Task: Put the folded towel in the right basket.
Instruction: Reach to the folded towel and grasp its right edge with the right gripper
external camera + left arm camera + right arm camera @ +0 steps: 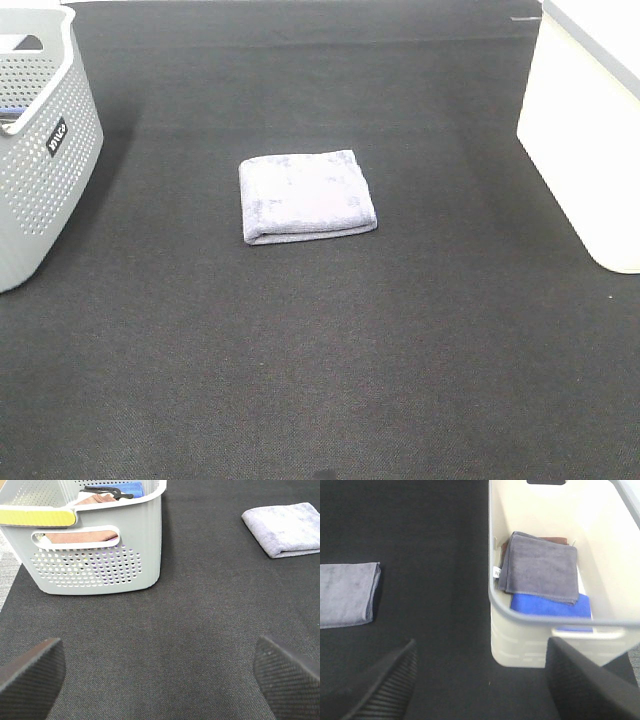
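Observation:
A folded lavender-grey towel (pixel 306 196) lies flat on the black mat in the middle of the exterior high view. It also shows in the left wrist view (pixel 285 529) and the right wrist view (pixel 346 594). The right basket (pixel 590 140) is cream-white, at the right edge; in the right wrist view its rim (pixel 492 570) is seen from above. Neither gripper shows in the exterior high view. My left gripper (pixel 160 680) is open and empty above the mat. My right gripper (pixel 485 685) is open and empty, short of the basket's near wall.
A grey perforated basket (pixel 40 150) stands at the left, also in the left wrist view (pixel 100 555), holding brown and blue cloths. The right basket holds a grey towel (pixel 538 567), a blue one (pixel 552 607) and a brown one under them.

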You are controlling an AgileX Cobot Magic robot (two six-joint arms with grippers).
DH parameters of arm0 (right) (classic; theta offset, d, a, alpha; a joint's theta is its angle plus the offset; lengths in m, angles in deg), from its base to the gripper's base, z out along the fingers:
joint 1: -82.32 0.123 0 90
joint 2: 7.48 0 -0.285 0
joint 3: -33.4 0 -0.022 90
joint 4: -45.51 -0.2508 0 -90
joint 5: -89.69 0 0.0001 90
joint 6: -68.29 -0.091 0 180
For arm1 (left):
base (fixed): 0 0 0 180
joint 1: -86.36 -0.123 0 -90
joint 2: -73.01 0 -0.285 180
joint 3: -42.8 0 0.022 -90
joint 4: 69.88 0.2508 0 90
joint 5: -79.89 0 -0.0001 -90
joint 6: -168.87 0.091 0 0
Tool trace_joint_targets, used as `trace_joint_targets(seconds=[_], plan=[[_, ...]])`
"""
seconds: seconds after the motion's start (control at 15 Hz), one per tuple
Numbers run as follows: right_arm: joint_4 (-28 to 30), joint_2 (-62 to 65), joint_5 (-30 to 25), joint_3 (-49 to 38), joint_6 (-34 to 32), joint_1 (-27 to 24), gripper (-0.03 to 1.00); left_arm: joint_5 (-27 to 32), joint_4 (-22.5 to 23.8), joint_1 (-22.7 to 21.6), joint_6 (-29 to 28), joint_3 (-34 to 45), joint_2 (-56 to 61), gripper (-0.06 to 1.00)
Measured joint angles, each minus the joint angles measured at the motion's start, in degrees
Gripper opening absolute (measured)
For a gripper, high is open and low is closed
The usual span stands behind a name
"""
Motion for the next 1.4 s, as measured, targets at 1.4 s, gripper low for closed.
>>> trace_joint_targets(seconds=[1.4], plan=[[-22.4,-83.8,-20.7,65.8,6.7,10.0,0.69,0.0,0.0,0.0,0.0,0.0,0.0,0.97]])
